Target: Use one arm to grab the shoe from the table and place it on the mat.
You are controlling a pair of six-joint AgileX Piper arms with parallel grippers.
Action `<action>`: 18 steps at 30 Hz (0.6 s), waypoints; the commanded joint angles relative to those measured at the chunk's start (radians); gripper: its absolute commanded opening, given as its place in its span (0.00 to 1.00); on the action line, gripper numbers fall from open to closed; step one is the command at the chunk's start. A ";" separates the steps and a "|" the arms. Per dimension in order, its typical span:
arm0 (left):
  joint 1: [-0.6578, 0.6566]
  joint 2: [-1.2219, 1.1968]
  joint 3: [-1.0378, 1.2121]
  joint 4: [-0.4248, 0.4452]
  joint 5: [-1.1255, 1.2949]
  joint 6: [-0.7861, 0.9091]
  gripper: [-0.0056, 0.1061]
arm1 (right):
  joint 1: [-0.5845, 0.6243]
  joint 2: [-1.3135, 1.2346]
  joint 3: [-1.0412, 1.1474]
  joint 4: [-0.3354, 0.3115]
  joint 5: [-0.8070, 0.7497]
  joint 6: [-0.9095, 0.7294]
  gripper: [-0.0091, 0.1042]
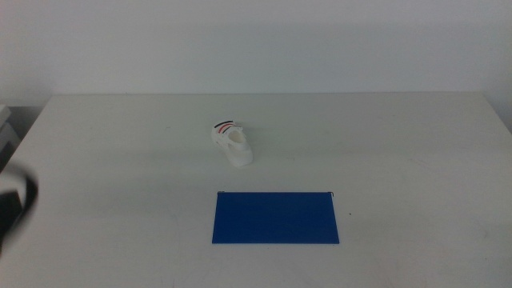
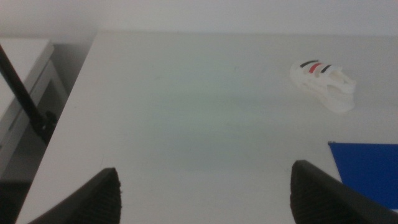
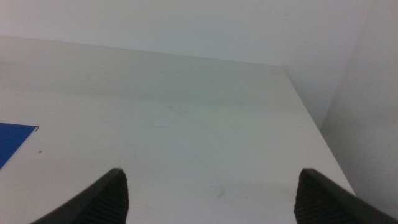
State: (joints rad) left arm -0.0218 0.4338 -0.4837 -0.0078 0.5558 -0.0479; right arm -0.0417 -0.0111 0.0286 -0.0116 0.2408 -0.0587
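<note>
The small white shoe (image 1: pixel 233 145) with black and red stripes lies on the white table (image 1: pixel 120 152), a little behind the deep blue mat (image 1: pixel 275 217). My left gripper (image 1: pixel 18 198) shows as a dark blur at the table's left edge, far from the shoe. In the left wrist view the left gripper (image 2: pixel 205 180) is open and empty, with the shoe (image 2: pixel 323 82) and a corner of the mat (image 2: pixel 368 171) ahead of it. My right gripper (image 3: pixel 211 180) is open and empty over bare table (image 3: pixel 186 124). It is out of the middle view. A mat corner (image 3: pixel 11 142) shows there.
A grey cabinet (image 2: pixel 18 74) and a black rod (image 2: pixel 25 99) stand beyond the table's left edge. The table's right edge (image 3: pixel 311 124) drops off near the right gripper. A white wall runs behind the table.
</note>
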 commanded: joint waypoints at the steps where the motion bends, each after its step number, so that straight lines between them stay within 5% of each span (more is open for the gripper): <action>1: -0.007 0.115 -0.135 -0.001 0.018 -0.003 0.89 | -0.002 0.003 0.005 -0.008 -0.073 -0.010 0.77; 9: -0.007 0.478 -0.510 -0.050 0.284 -0.004 0.89 | -0.002 0.003 0.005 -0.008 -0.073 -0.010 0.77; 18: -0.007 0.727 -0.738 -0.097 0.314 -0.008 0.89 | -0.002 0.003 0.005 -0.008 -0.073 -0.010 0.77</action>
State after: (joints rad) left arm -0.0218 1.1469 -1.1646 -0.0845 0.9096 -0.0479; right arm -0.0417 -0.0111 0.0286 -0.0116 0.2408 -0.0587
